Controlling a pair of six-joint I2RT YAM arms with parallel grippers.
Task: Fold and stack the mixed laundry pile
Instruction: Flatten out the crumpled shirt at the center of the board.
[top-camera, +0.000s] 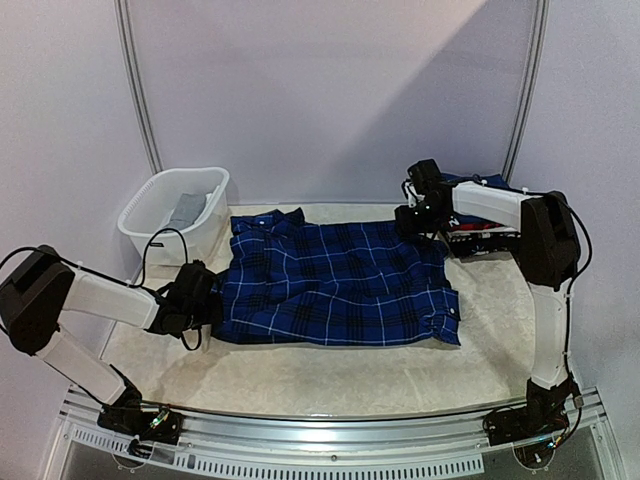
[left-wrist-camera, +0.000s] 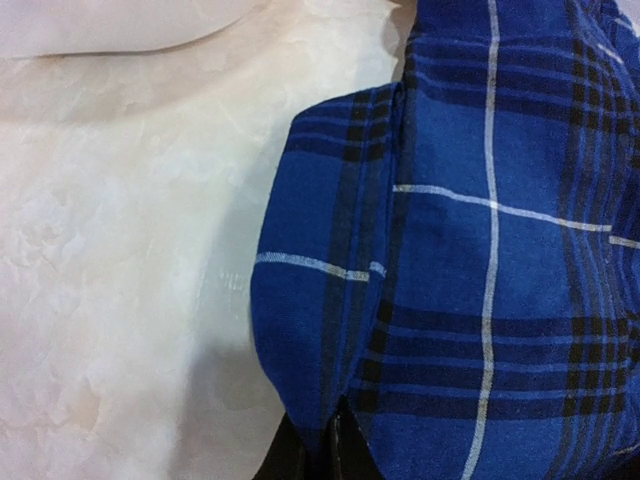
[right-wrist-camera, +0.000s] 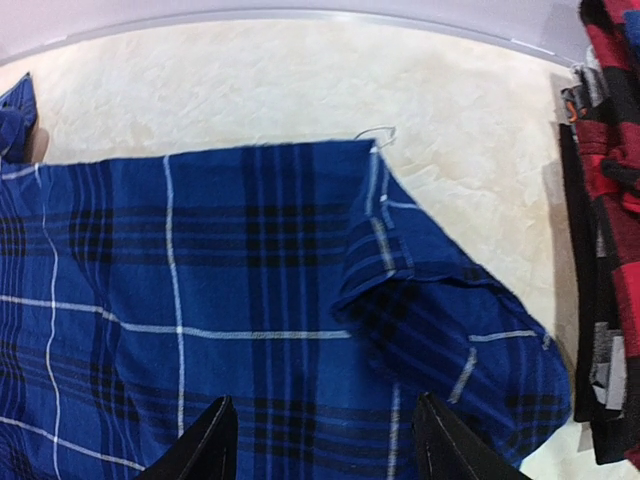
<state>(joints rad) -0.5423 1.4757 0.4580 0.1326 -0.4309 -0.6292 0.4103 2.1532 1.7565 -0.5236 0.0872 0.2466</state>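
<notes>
1. A pale, marbled table (top-camera: 330, 375) lies under the blue plaid shirt and shows bare on every side of it.
2. The blue plaid shirt (top-camera: 340, 280), dark blue with thin light lines, is spread fairly flat. Its collar points toward the far left and a sleeve is folded over at its right edge.
3. A white smooth-walled tub (top-camera: 150, 215) stands just off the shirt's far left corner. A grey garment (top-camera: 185, 210) lies inside it.
4. Red and black plaid cloth (top-camera: 480, 240) lies off the shirt's far right corner, near it but apart.
5. The left gripper (top-camera: 203, 300) is at the shirt's left edge. In the left wrist view its fingers are pressed together (left-wrist-camera: 322, 452), pinching a raised fold of the blue plaid cloth, with bare table beside that fold.
6. The right gripper (top-camera: 420, 225) is over the shirt's far right corner. In the right wrist view its two dark fingers stand well apart (right-wrist-camera: 330, 445), with the plaid cloth below and between them and nothing clamped. Whether the tips touch the cloth cannot be told.
</notes>
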